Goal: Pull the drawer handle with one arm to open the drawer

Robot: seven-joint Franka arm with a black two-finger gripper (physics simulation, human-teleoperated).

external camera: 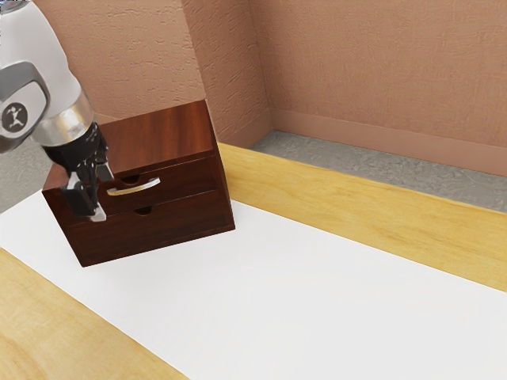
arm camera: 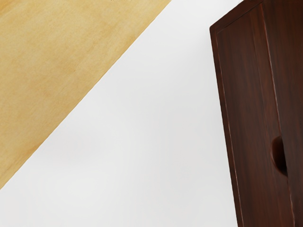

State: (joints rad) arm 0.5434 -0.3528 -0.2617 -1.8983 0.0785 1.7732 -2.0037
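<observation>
Light wooden surface (external camera: 356,214) and white mat (external camera: 301,301) below our jaws. Dark brown wooden two-drawer cabinet (external camera: 158,134) right behind jaws. Upper drawer (external camera: 190,178) looks shut; its pale curved handle (external camera: 135,187) just beside jaws. Jaw opening: we cannot tell.

One cabinet (external camera: 150,134), two drawers (external camera: 190,178), one handle (external camera: 133,187)

White sheet (external camera: 317,301) over wooden table (external camera: 356,206); brown walls (external camera: 380,63), grey floor (external camera: 380,162), perhaps carpet.
</observation>
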